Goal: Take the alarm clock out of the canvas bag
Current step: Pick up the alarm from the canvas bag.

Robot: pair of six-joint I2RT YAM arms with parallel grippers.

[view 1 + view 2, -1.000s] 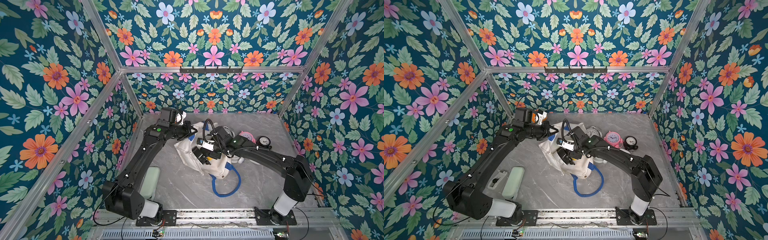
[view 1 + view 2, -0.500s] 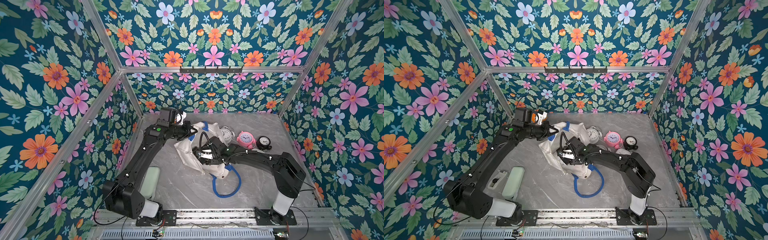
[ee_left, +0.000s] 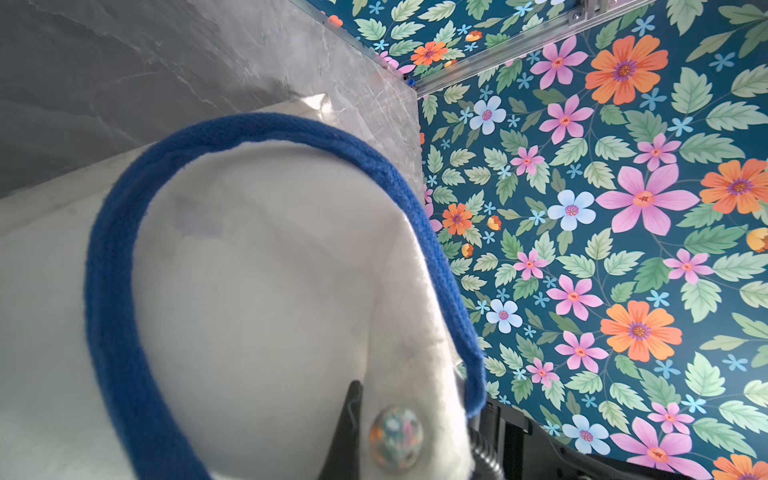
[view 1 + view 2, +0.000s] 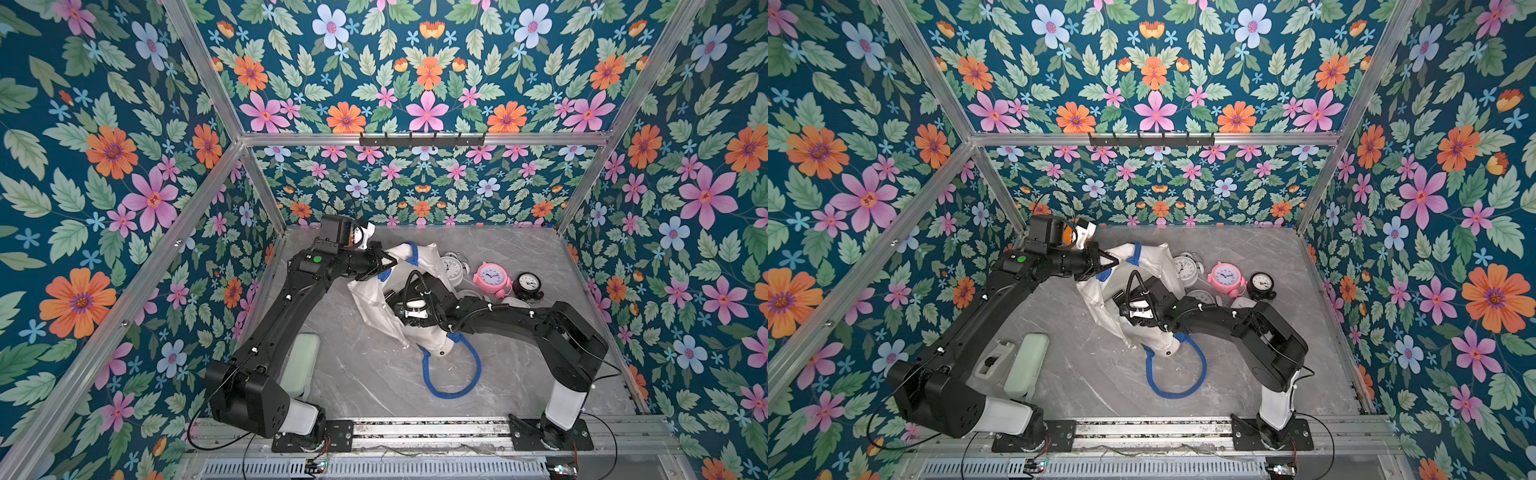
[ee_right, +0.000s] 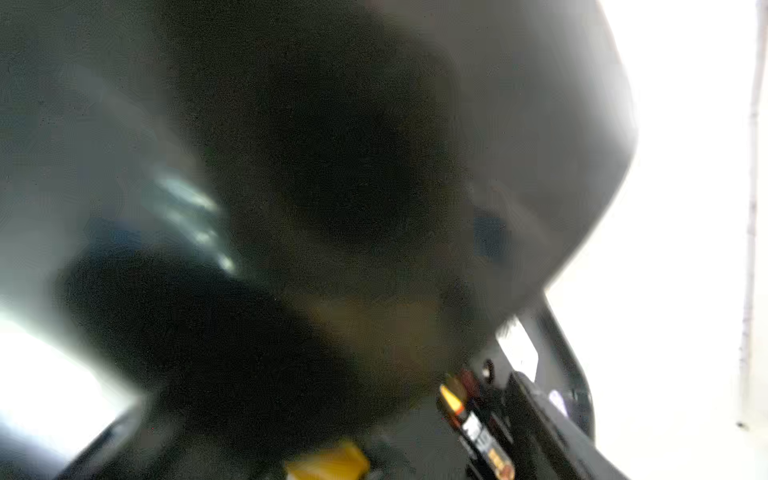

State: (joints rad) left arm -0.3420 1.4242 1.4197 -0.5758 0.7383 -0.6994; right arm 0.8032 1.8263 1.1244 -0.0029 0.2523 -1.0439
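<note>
The canvas bag (image 4: 374, 299) lies crumpled at mid table, white with blue patches, one blue loop handle (image 4: 451, 374) trailing toward the front. My left gripper (image 4: 384, 262) is shut on the bag's upper rim and holds it up. In the left wrist view one black finger (image 3: 349, 424) presses the white fabric (image 3: 257, 291) beside a round snap, under the other blue handle (image 3: 112, 249). My right arm's wrist (image 4: 411, 307) reaches into the bag's mouth, its fingers hidden by fabric. The right wrist view is dark and blurred. No alarm clock shows inside the bag.
Outside the bag, to its right, stand a white clock (image 4: 451, 266), a pink clock (image 4: 491, 278) and a black clock (image 4: 528, 284). An orange thing shows behind my left wrist. A pale green object (image 4: 299, 361) lies at front left.
My right arm has dropped and pushed leftward, deeper into the bag's mouth, uncovering the clocks behind it. The left gripper has kept its hold on the rim.
</note>
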